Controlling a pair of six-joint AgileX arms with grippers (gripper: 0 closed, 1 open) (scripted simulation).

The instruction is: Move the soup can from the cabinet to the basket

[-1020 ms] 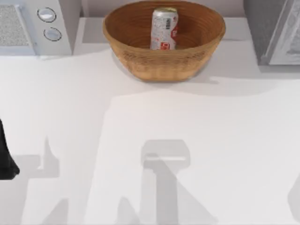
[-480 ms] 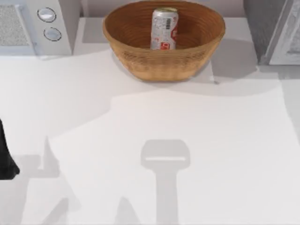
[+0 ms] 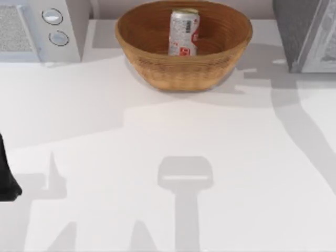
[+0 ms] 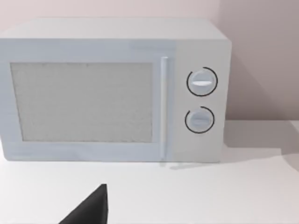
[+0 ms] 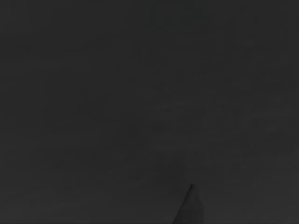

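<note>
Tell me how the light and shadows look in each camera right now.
Top view: evenly lit, soft grey shadows on the table, a long one running from beside the cabinet toward the right edge; soup can in the basket plainly visible. Left wrist view: bright, microwave casts a faint shadow. Right wrist view: dark.

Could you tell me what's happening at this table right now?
The soup can already stands upright inside the basket at the back of the table, and nothing is gripping it. The left arm sits parked at the table's left edge. The cabinet is at the back right. The right wrist view is dark.
</note>
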